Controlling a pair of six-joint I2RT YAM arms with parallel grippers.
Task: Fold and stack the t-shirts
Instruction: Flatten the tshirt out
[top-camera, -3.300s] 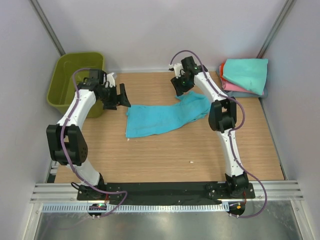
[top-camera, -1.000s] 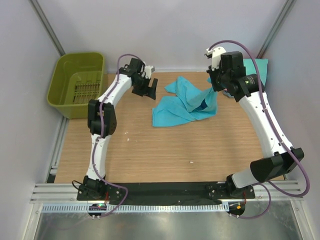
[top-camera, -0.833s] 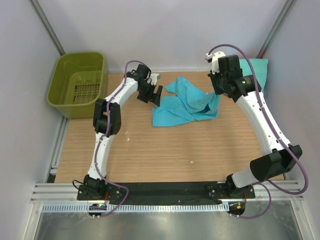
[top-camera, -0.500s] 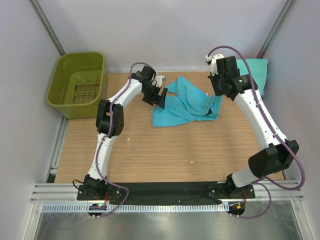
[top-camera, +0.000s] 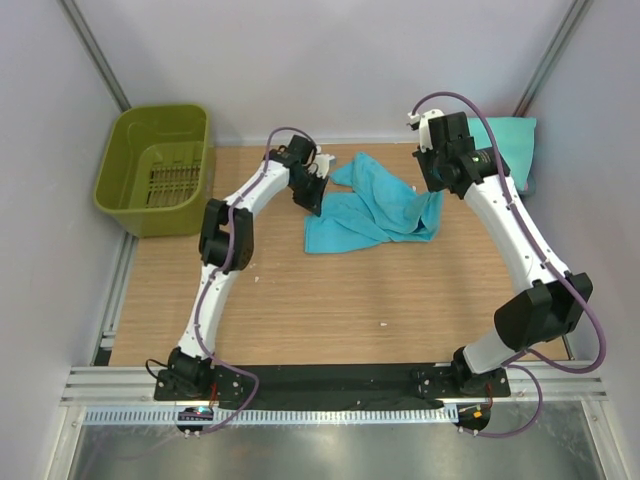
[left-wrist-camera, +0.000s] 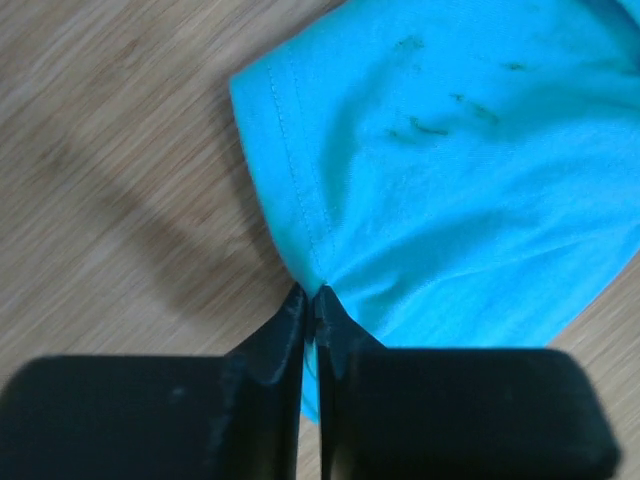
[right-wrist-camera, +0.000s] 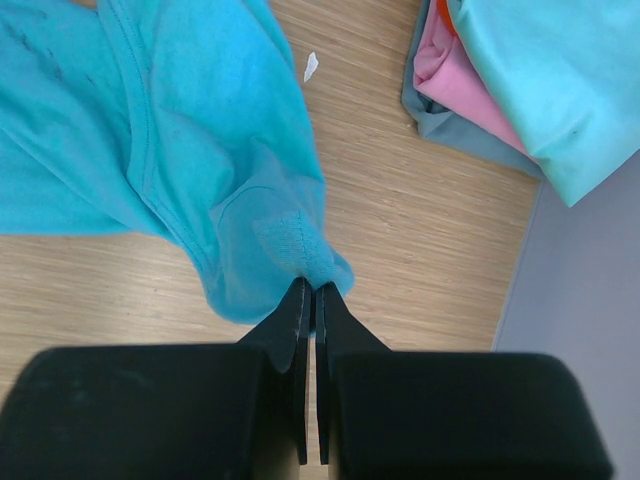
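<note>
Olive basket (top-camera: 150, 170) stands far left, unused. Left fingers (left-wrist-camera: 275, 345) are pinched together on a hemmed corner of the turquoise t-shirt (top-camera: 380, 210), which lies crumpled on the surface (top-camera: 330, 300), back centre. Right fingers (right-wrist-camera: 285, 335) clamp its opposite bunched edge. Folded stack (top-camera: 505, 145) sits far right. Step looks like spreading the shirt. The next move calls for drawing both ends apart, taut, without slipping.

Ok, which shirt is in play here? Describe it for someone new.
On the wooden table, look at the far middle. The turquoise shirt lies there crumpled, pinched by the left gripper and right gripper, unlike the neatly folded stack at the far right corner.
</note>
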